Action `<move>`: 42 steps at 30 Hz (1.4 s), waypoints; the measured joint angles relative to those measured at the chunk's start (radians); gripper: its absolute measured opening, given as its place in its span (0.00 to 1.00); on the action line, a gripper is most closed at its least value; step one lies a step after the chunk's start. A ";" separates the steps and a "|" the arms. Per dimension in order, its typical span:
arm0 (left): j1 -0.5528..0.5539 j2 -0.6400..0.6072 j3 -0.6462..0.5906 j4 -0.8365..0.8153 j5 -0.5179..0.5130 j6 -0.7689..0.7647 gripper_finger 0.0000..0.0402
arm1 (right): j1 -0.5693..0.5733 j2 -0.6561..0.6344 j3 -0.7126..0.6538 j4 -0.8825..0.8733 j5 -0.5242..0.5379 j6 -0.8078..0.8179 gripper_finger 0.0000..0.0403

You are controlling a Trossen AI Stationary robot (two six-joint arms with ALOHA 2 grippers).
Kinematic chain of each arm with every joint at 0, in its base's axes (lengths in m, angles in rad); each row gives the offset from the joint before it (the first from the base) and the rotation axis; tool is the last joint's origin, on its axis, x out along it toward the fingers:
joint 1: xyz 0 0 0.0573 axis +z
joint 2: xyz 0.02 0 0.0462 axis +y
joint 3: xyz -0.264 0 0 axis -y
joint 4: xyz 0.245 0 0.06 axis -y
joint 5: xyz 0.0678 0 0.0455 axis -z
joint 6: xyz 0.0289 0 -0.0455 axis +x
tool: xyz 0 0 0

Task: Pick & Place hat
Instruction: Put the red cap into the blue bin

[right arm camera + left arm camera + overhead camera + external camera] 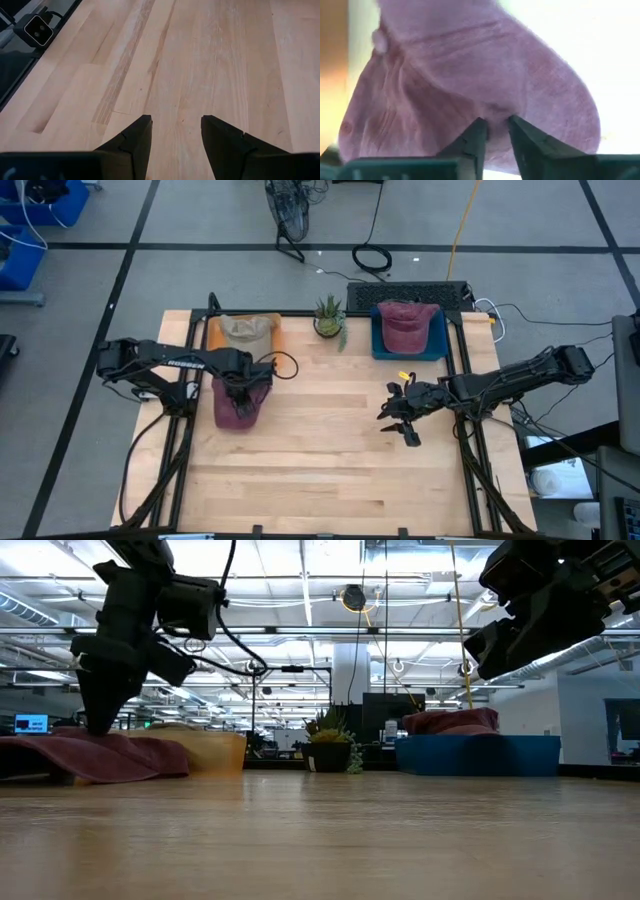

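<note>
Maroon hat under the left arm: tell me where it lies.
The maroon hat lies on the table's left side in the high view, just in front of the orange tray, with the left gripper pinching its fabric.

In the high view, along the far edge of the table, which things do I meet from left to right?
Orange tray holding a tan hat → small potted plant → blue tray holding a maroon hat.

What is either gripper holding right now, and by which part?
The left gripper pinches the crown fabric of the maroon hat on the table. The right gripper holds nothing.
</note>
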 joint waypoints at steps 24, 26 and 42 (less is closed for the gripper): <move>-0.074 0.133 0.198 0.615 0.091 0.193 0.02 | 0.000 0.000 0.000 -0.023 0.011 0.052 0.38; -0.074 0.215 0.292 0.597 0.070 0.198 0.02 | 0.000 -0.001 0.000 -0.026 0.024 0.062 0.38; -0.097 0.775 1.049 0.421 0.108 0.247 0.03 | 0.094 -0.001 0.001 -0.161 0.064 0.144 0.38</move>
